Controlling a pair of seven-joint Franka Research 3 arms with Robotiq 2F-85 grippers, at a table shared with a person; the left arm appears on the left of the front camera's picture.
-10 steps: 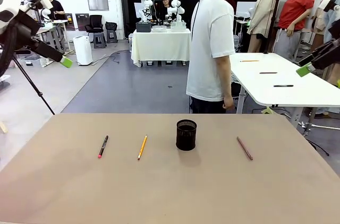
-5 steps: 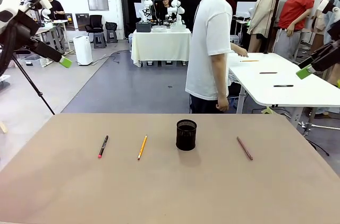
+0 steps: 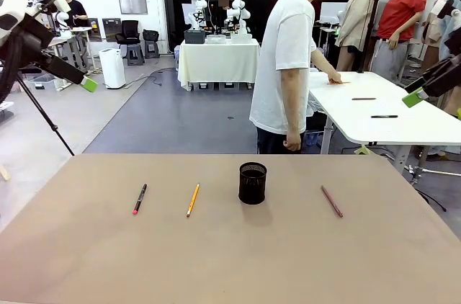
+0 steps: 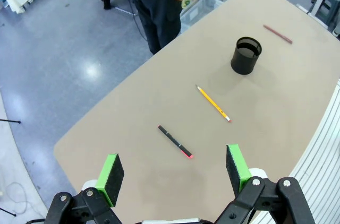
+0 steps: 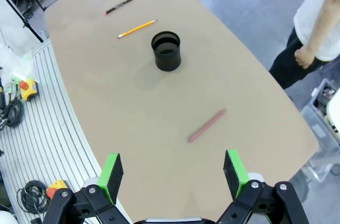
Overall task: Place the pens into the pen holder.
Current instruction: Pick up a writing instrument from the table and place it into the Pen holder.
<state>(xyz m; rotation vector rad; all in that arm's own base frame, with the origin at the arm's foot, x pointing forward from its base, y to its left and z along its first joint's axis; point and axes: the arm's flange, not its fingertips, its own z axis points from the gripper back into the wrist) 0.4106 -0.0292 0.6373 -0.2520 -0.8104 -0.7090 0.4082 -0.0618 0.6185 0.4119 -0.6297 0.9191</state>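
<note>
3 pens (image 3: 192,200) unmoved, 2 left of pen holder (image 3: 252,183), 1 right, none in; person (image 3: 284,66) turned away behind it; our left gripper (image 4: 172,163), right gripper (image 5: 173,164) wide, empty

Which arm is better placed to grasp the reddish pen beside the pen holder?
Probably the right: the reddish pen lies right of the pen holder, on the side of the open right claw; the left claw is nearer the black pen and yellow pencil.

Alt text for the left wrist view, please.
A black mesh pen holder stands on a tan table; a reddish pen lies beyond it, a yellow pencil and a black red-tipped pen nearer. The left gripper hovers above, jaws open and empty, and a person stands at the table's edge.
</note>
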